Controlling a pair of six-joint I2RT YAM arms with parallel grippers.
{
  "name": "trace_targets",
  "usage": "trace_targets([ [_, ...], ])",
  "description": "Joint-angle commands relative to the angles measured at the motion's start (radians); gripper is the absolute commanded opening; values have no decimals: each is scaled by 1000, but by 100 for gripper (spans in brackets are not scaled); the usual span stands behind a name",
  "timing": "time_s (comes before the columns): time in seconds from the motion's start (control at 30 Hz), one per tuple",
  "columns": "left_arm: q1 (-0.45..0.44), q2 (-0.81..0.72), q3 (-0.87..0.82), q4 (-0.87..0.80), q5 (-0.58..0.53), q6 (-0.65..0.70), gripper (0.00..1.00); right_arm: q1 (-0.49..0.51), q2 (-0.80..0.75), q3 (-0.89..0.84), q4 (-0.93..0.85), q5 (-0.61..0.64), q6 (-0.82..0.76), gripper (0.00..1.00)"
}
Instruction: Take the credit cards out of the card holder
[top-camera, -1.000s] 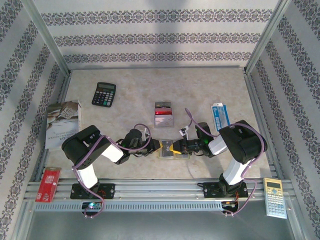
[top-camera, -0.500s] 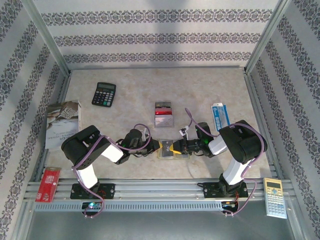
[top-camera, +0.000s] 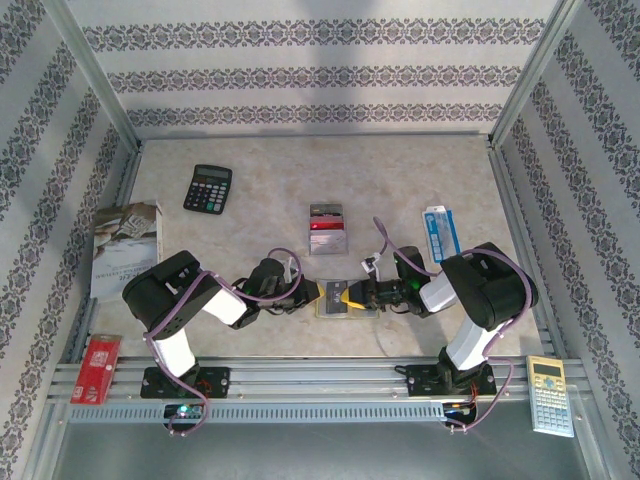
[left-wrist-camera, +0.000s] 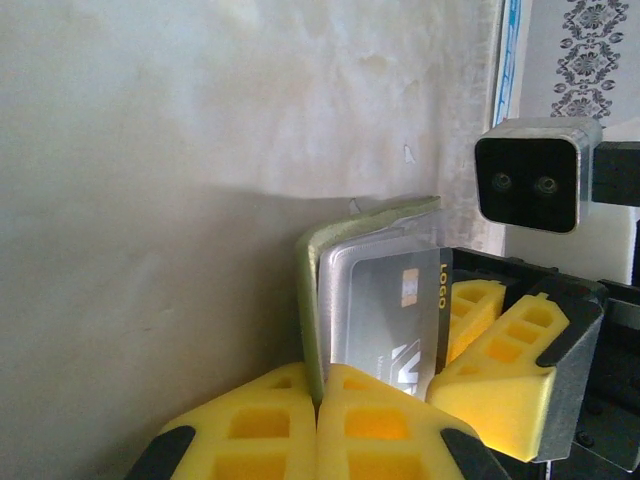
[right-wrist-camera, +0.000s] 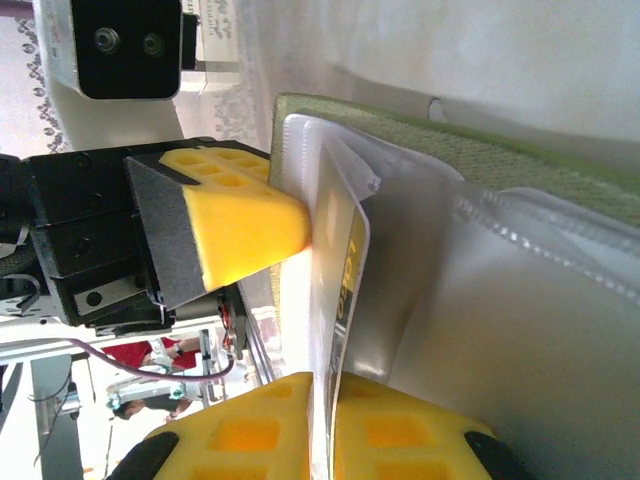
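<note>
The olive-green card holder (top-camera: 337, 305) stands open on the table between my two grippers. My left gripper (top-camera: 318, 293) is shut on its green flap (left-wrist-camera: 310, 300), yellow pads pressed together (left-wrist-camera: 322, 400). A dark grey credit card (left-wrist-camera: 395, 315) marked LOGO sticks out of the pale clear pocket (right-wrist-camera: 520, 300). My right gripper (right-wrist-camera: 325, 400) is closing on that card's edge (right-wrist-camera: 348, 270), and its fingers (left-wrist-camera: 505, 350) face the left wrist camera. Three more credit cards (top-camera: 327, 228), red, pinkish-white and grey, lie on the table behind the holder.
A black calculator (top-camera: 208, 187) sits at the back left and a booklet (top-camera: 127, 250) at the left wall. A blue-and-white packet (top-camera: 440, 232) lies right of the loose cards. A red packet (top-camera: 96, 368) and a pale calculator (top-camera: 550, 395) rest on the front rail.
My right arm has drawn back slightly to the right with the grey card between its fingers. The left gripper holds the holder's flap in the same place.
</note>
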Motion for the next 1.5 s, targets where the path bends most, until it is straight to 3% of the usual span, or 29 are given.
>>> trace_targets([
  [0.0,-11,-15,-7,-47,-25,28,0,-7,-27,-12,40,-52,4,14],
  [0.83,-11,-51,-6,-103,-39,50,0,-63,-86,-32,-72,-26,-27,9],
  [1.1,-9,-61,-7,-108,-42,52,0,-88,-162,-22,-227,-14,-90,3],
  [1.3,-8,-92,-13,-131,-51,62,0,-102,-267,20,-471,23,-195,2],
  [1.4,-3,-118,-19,-144,-59,70,7,-113,-352,68,-678,66,-293,2],
  [1.47,3,-139,-23,-155,-64,76,18,-130,-400,91,-751,77,-319,2],
])
